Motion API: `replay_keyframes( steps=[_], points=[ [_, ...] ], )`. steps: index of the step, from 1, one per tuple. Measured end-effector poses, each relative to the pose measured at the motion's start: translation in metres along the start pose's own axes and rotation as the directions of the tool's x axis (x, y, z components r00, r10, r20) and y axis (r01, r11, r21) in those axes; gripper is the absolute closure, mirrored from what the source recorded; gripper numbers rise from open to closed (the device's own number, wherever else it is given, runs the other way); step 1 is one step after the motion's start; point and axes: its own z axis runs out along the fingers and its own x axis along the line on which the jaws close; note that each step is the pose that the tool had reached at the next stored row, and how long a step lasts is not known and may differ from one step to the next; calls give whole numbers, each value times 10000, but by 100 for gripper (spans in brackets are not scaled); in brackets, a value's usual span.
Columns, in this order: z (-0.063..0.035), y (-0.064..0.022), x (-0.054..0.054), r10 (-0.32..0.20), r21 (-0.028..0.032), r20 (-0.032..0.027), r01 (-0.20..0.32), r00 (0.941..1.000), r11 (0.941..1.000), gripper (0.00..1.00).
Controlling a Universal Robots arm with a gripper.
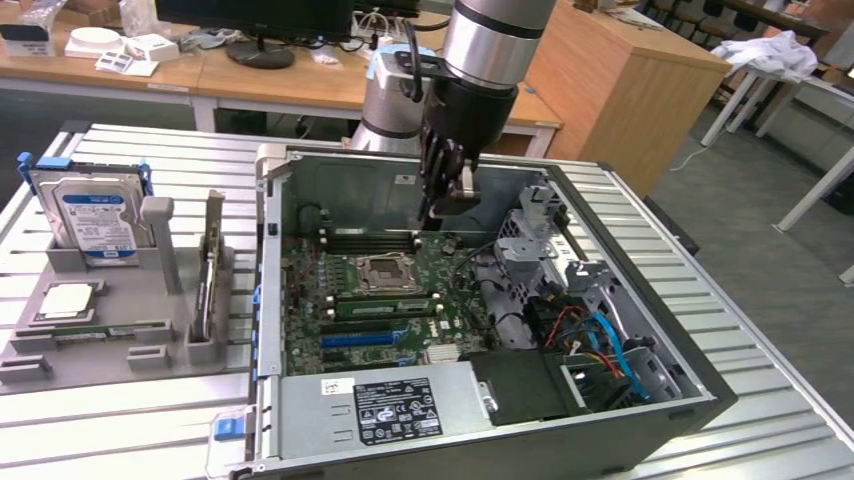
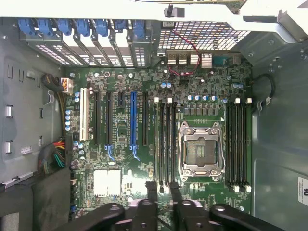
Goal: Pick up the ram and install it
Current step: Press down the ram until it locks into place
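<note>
The arm reaches down into the open case (image 1: 641, 400), which lies on its side on a slatted table (image 1: 747, 340). The gripper (image 1: 449, 205) hangs in the upper middle of the exterior view, above the motherboard (image 1: 307, 300) and not touching it. In the wrist view the gripper (image 2: 162, 188) shows its two fingers (image 2: 150, 190) spread a little, with board visible between them and nothing pinched. They sit over one end of the slot bank (image 2: 164, 144) just beside the socket (image 2: 199, 149).

The ram (image 1: 380, 305) appears as a green strip standing in the slots just below the socket (image 1: 384, 272), in the centre of the exterior view; how fully it is seated I cannot tell.

Toward the exterior view's left, a grey tray (image 1: 40, 365) holds an upright hard drive (image 1: 96, 215), well apart from the gripper.
</note>
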Motion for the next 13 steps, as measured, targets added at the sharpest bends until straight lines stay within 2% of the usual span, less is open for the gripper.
replay_keyframes(
  steps=[2,13],
  points=[
    [0,0,0,1,0,0,-1,10000,10000,89],
    [-1,-9,0,0,0,-1,0,10000,10000,89]
  ],
)
